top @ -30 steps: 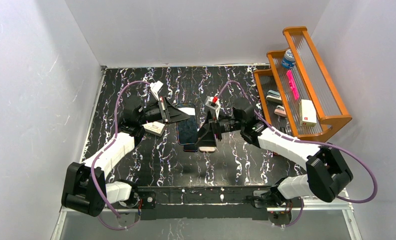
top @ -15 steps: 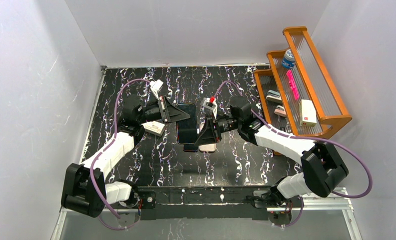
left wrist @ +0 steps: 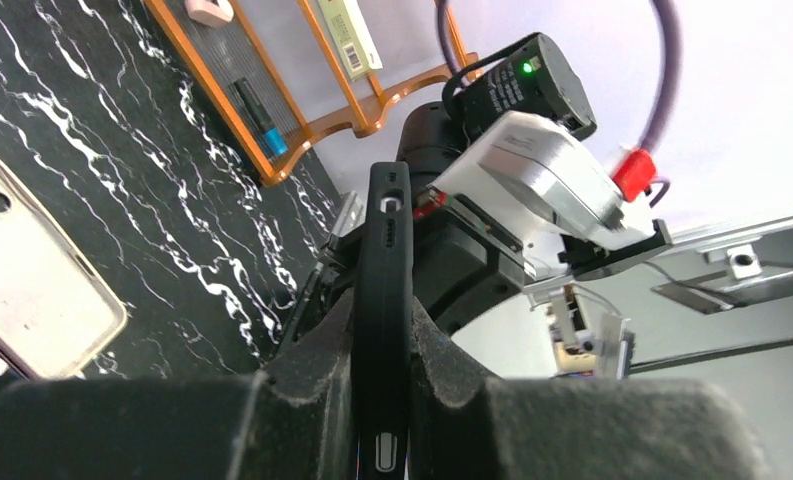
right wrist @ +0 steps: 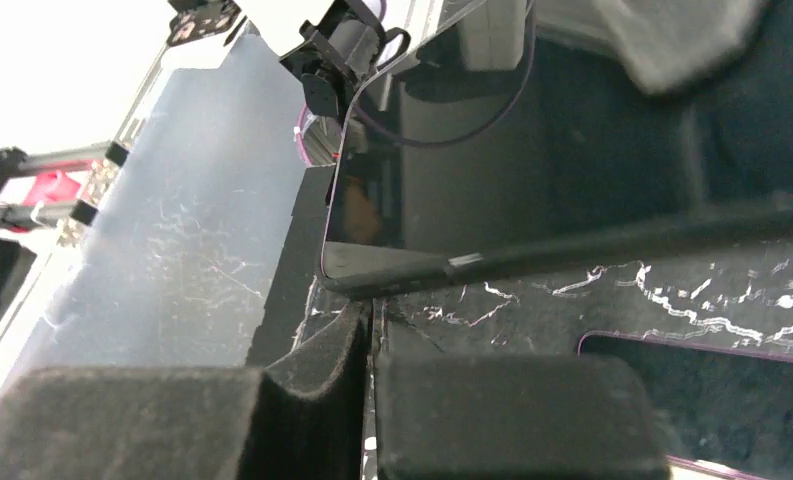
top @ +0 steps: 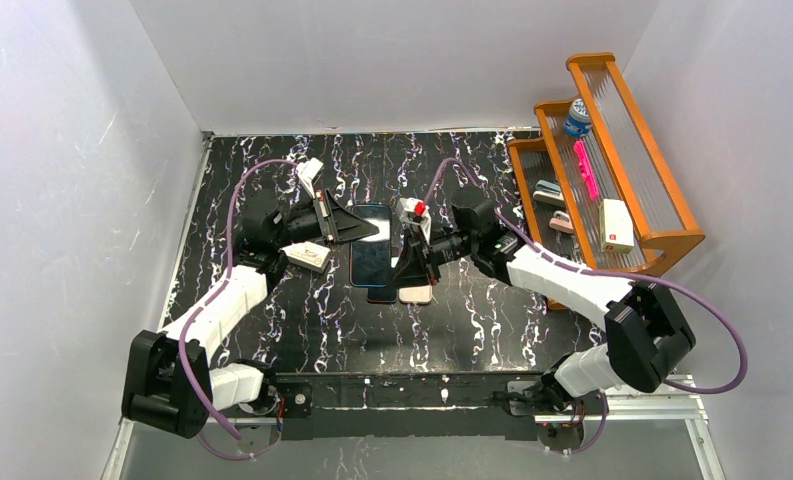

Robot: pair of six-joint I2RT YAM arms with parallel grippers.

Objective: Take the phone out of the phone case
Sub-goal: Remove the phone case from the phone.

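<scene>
Clamping the black phone case point(left wrist: 382, 230), the left hand point(left wrist: 382, 335) faces the closed right hand point(right wrist: 370, 345).

Glossy glass, matt casing
The phone point(right wrist: 452, 130) is faced in mirror-glossy glass, the phone case point(left wrist: 382, 300) is matt black; the tabletop point(top: 472, 330) is polished marble-look, the rack point(top: 590, 60) varnished wood.

Left pincer point(left wrist: 382, 345) clamped on edge-on black phone case point(left wrist: 384, 235), pale case point(left wrist: 32, 265) lying left, wooden rack point(left wrist: 234, 118) behind

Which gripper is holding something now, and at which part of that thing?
The left gripper clamps the cased phone at one side edge. The right gripper is shut beside it; a hold cannot be told.
</scene>
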